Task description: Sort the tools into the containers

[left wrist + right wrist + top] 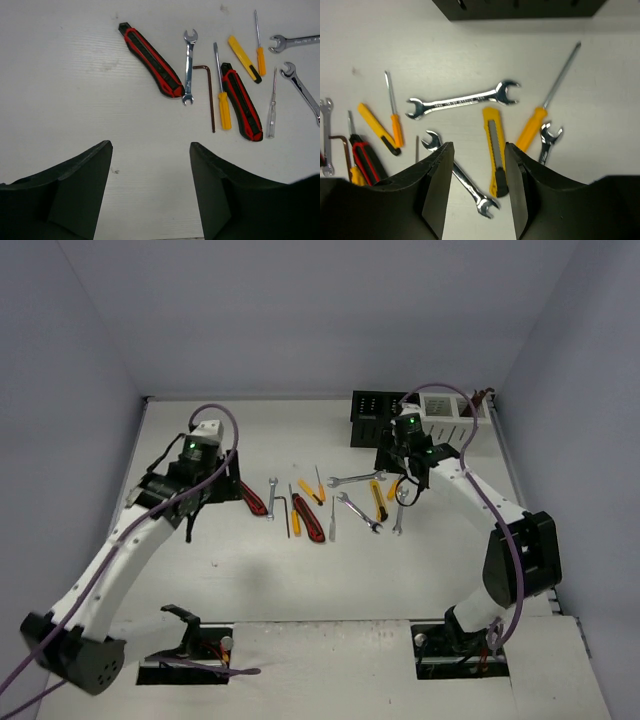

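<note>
The tools lie in a loose row across the table's middle. My left gripper (150, 145) is open over bare table, just short of a red-black knife (150, 60), a silver wrench (188, 65) and a dark hex key (210, 95). My right gripper (479, 146) hangs open above a yellow utility knife (495, 150) and a small wrench (465, 182), holding nothing. A longer wrench (462, 100) and an orange-handled screwdriver (532, 125) lie beyond it. The black container (372, 418) and the white container (452, 420) stand at the back right.
A second red-black knife (242, 102) and an orange screwdriver (223, 100) lie mid-row. Side walls close in the table to left and right. The arm bases (465, 635) sit at the near edge.
</note>
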